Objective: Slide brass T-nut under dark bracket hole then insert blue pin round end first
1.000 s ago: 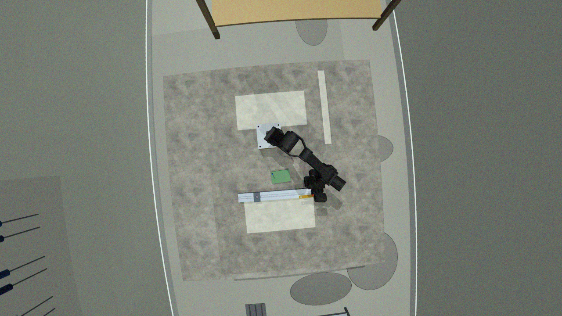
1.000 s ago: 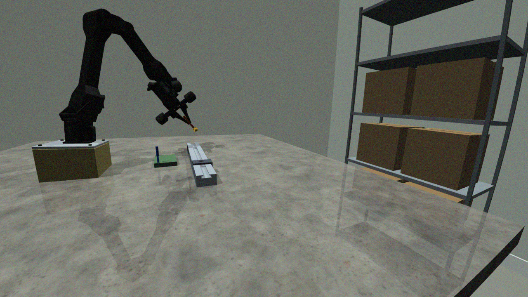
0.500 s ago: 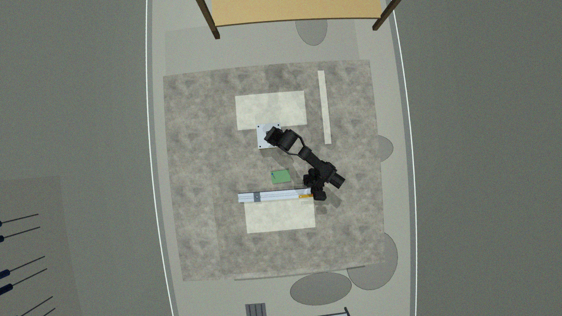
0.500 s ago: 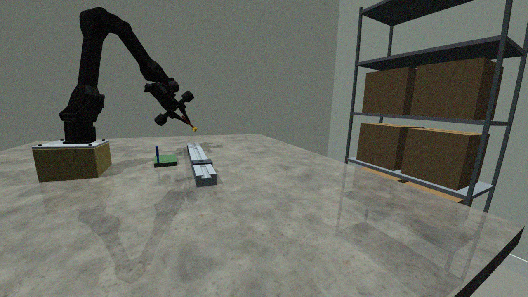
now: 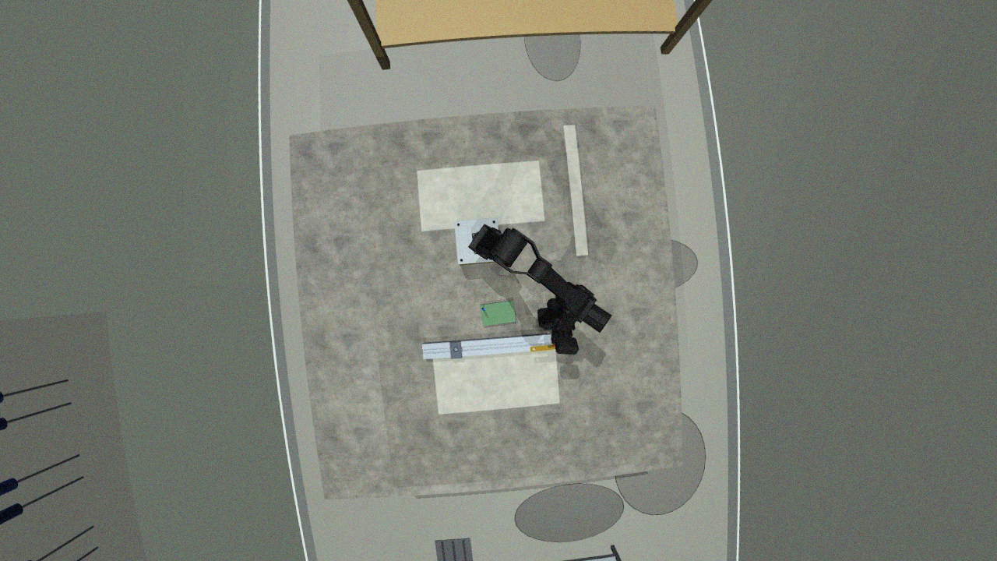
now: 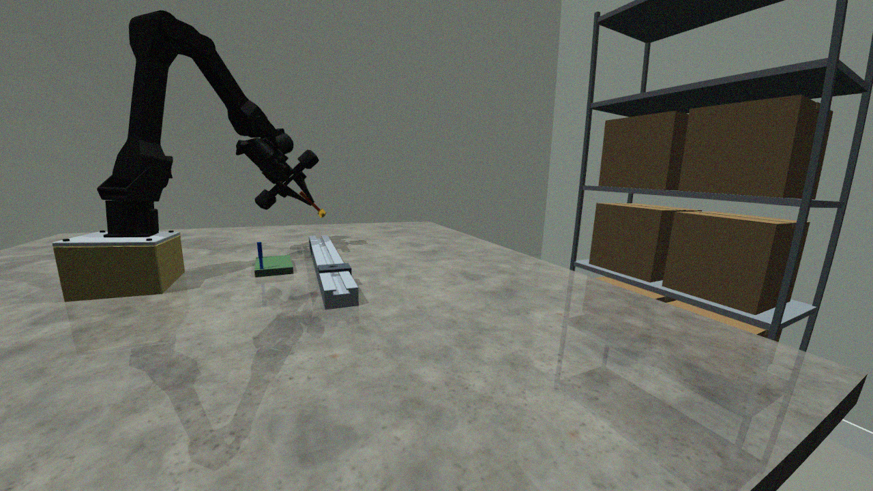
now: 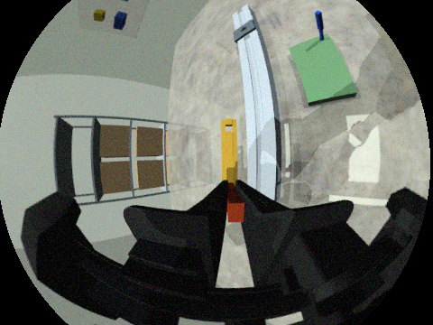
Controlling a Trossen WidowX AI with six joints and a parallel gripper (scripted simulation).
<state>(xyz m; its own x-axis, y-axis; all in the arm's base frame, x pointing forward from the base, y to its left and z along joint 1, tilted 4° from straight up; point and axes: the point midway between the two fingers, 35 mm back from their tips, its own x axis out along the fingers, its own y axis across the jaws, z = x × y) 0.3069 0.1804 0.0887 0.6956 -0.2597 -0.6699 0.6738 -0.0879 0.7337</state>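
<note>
The black two-fingered hand (image 6: 315, 204) (image 7: 231, 184) is gripping the orange-red handle (image 6: 308, 199) (image 7: 235, 212) of the yellow brass T-nut (image 5: 542, 347) (image 6: 321, 213) (image 7: 229, 149), its fingers standing close together on it. The nut is projecting beyond the fingertips, hanging in the air above the mottled grey stone-look tabletop (image 5: 362, 279) (image 6: 427, 391) (image 7: 198, 68) and clear of the rail.

The long silvery aluminum rail (image 5: 502, 347) (image 6: 329, 251) (image 7: 259, 99) is lying on the tabletop, its slot running lengthwise along the top. From above, the nut is appearing over the rail's end away from the bracket. The dark grey bracket (image 5: 456, 349) (image 6: 342, 267) (image 7: 244, 32), with its small round hole, is sitting across the rail near the other end.

The flat green rectangular tray (image 5: 498, 313) (image 6: 277, 264) (image 7: 322, 69) is resting on the tabletop beside the rail, on the side toward the arm's base. The slim blue pin (image 5: 483, 308) (image 6: 260, 255) (image 7: 319, 24) is standing upright at one corner of the tray, apart from the hand.
</note>
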